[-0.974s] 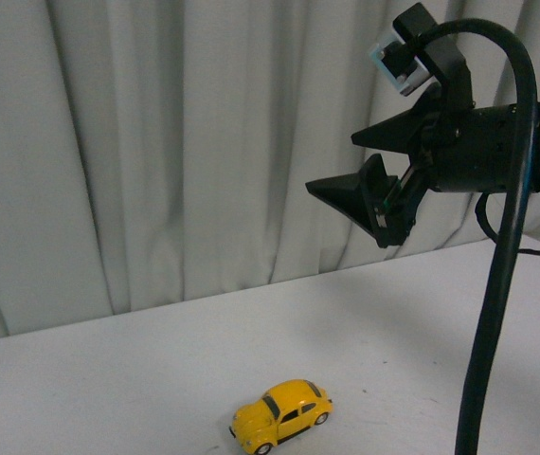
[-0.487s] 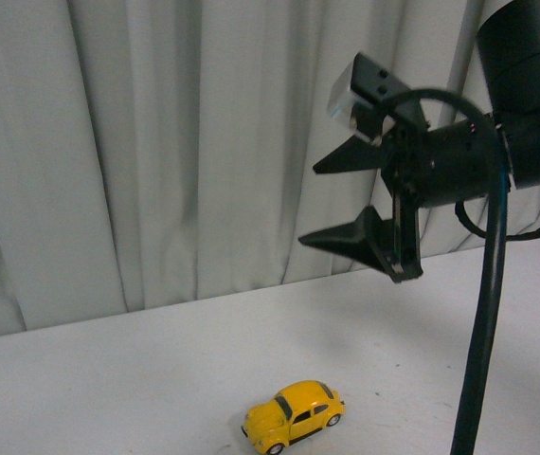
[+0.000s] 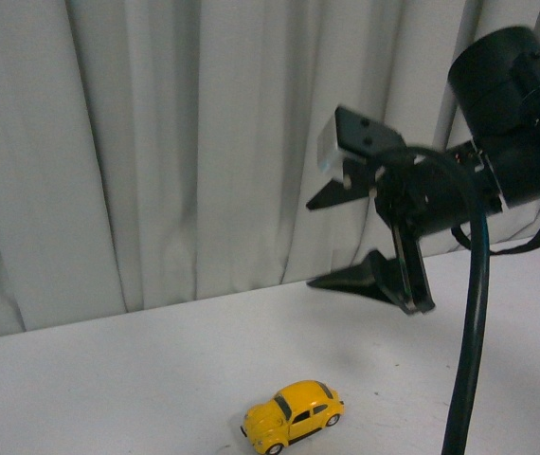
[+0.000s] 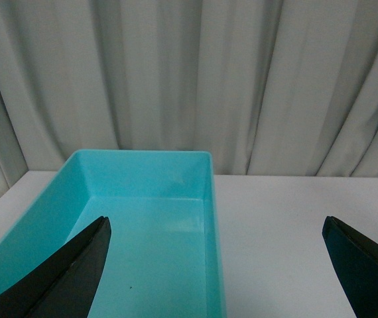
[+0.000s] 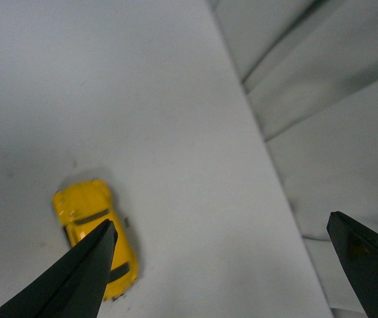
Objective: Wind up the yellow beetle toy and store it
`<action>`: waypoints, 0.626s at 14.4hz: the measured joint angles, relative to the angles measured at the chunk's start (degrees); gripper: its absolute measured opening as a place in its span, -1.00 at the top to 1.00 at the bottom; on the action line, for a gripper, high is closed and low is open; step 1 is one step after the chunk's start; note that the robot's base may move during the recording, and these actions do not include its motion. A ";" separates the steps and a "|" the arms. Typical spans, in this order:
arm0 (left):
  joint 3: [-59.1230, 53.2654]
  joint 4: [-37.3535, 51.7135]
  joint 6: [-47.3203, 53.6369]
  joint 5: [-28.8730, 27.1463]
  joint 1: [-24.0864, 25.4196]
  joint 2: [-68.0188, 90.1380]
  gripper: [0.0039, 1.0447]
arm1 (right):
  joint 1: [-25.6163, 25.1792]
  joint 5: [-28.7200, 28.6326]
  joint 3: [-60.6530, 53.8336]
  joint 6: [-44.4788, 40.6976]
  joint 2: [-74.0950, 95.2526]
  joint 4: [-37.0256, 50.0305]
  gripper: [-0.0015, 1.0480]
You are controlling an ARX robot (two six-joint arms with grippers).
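The yellow beetle toy (image 3: pixel 292 415) stands on its wheels on the white table (image 3: pixel 109 379) near the front edge. It also shows in the right wrist view as a yellow beetle toy (image 5: pixel 95 232), partly behind one black finger. My right gripper (image 3: pixel 332 239) hangs open high above the table, up and to the right of the car, its fingers wide apart and empty. In its own view the right gripper (image 5: pixel 219 262) is well above the car. My left gripper (image 4: pixel 215 268) is open and empty above the rim of a turquoise bin (image 4: pixel 205 199).
The turquoise bin is empty inside and stands against a grey curtain (image 3: pixel 156 142) that closes off the far side of the table. A thick black cable (image 3: pixel 469 322) hangs from the right arm down to the table's front right.
The right gripper has turned and dropped somewhat, its lower finger now closer to the table. The view shifted slightly early on. The car has not moved on the table.
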 joint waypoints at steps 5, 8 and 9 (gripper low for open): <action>0.00 -0.02 0.00 0.04 0.00 0.00 -0.88 | 2.21 8.98 5.51 -24.20 10.14 -17.40 -0.87; 0.00 0.00 0.00 0.02 0.00 0.00 -0.88 | 5.49 13.22 10.54 -25.05 19.61 -20.28 -0.87; 0.00 0.00 0.00 0.02 0.00 0.00 -0.88 | 5.53 13.68 11.19 -25.07 20.50 -20.41 -0.87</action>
